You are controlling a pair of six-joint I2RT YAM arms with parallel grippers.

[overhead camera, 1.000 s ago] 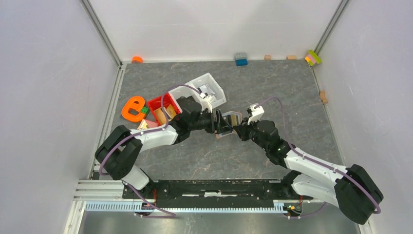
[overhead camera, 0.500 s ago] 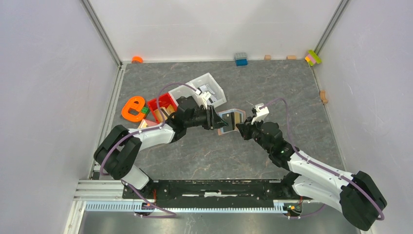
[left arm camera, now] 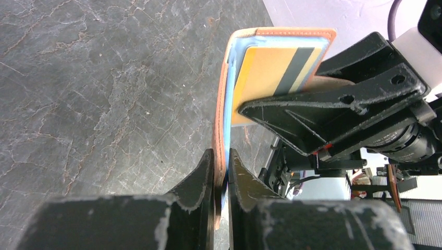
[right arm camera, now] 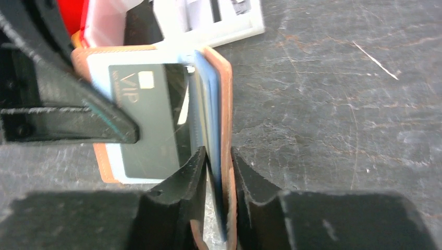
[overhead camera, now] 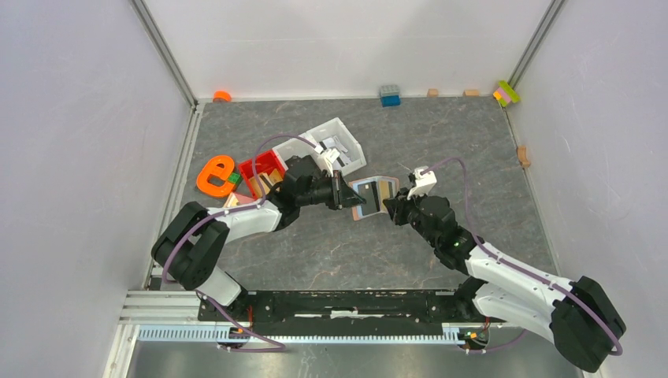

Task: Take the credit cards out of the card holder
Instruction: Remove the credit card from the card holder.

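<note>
Since a second ago the left tool [left arm camera: 221,156] has narrowed from a wide gape to a pinch, and the card holder [overhead camera: 372,197] has shifted a little to the right and turned its open inside toward the overhead camera; the left arm has drawn back slightly with it. Now the left tool is clenched on the edge of one tan leaf of the card holder, the blue lining showing between its fingers; the right tool [right arm camera: 216,156] is clenched on the other leaf, its two fingers pressed against the tan cover and the blue pockets. Both tools face each other with the spread holder held between them over the middle of the dark marbled worktop [overhead camera: 315,244]; whether its lower edge touches the surface cannot be told. Both credit cards sit in their pockets; the orange-yellow card [left arm camera: 266,73] with a dark stripe lies in the leaf near the right tool; the grey card marked VIP [right arm camera: 148,125] lies in the leaf near the left tool. Behind the left arm stand a white bin [overhead camera: 331,134] holding white-and-black packets, a red bin [overhead camera: 268,164] and an orange letter e [overhead camera: 214,175].
</note>
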